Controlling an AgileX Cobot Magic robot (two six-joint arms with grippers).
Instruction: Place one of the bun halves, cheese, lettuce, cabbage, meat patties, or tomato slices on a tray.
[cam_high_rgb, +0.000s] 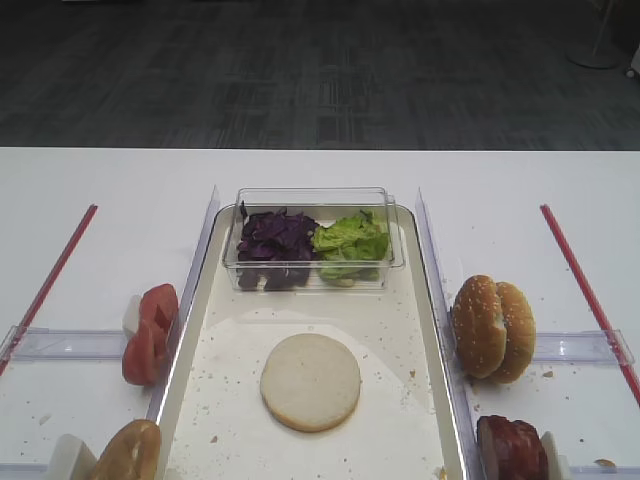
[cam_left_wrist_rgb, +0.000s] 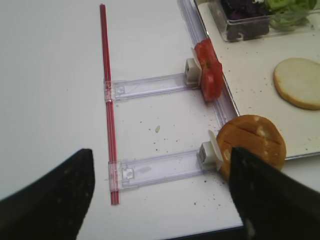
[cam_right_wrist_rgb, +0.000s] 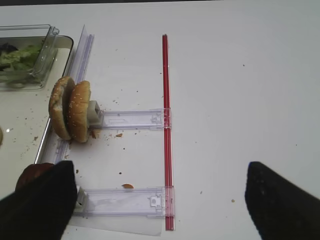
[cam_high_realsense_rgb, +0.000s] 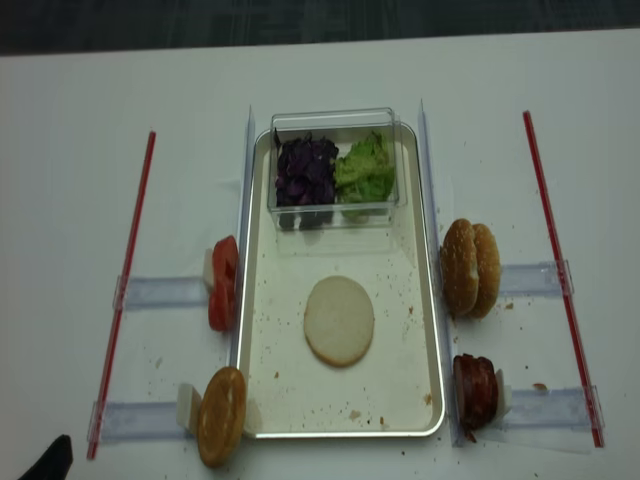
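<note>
A flat pale bun half lies cut face up in the middle of the cream tray. At the tray's far end a clear tub holds purple cabbage and green lettuce. Tomato slices stand left of the tray. Meat patties stand at its right. No cheese shows. My left gripper hangs open over the table left of the tray. My right gripper hangs open over the table on the right. Both are empty.
Two sesame bun halves stand on edge right of the tray. A golden bun half stands at the front left. Clear plastic rails and red strips lie on both sides.
</note>
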